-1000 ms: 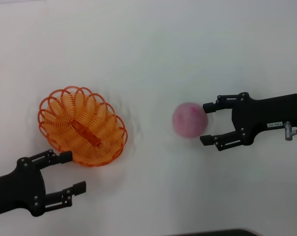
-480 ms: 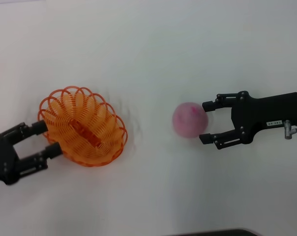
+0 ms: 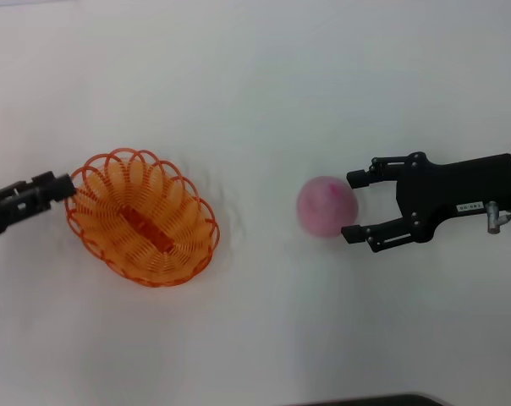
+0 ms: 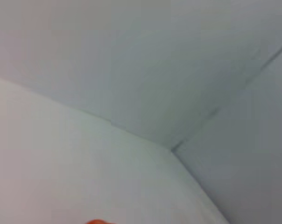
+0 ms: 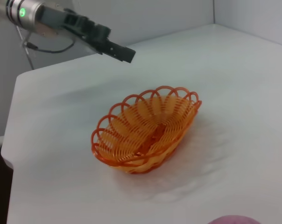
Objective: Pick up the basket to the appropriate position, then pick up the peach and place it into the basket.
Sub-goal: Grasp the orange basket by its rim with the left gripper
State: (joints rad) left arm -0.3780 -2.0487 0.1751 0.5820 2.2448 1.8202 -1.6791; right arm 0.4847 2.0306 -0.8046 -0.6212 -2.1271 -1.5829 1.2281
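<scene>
My right gripper (image 3: 354, 206) is spread wide with one finger on each side of the peach (image 3: 326, 206), tips at its right flank, nothing clamped yet; I can't say if a tip is touching. Left gripper (image 3: 59, 185) sits at the basket's (image 3: 143, 217) left rim end. From the right wrist view it looks raised above the table (image 3: 264, 85), beyond that end of the basket rather than on it, fingers open, not pinching a loop. Basket rests flat on the table, left of centre, empty; peach is well apart from it to the right, on the table. Risks as I judge them: the peach is round and free, so if one right finger makes contact before the other it rolls off toward the basket or out of the jaws. On the left, the rim is thin open loops; a shallow pinch on one loop could slip or tip the basket when I lift, and a finger poking through the weave could snag and drag it. Left wrist view shows only a sliver of orange, so no help lining up the grasp.
</scene>
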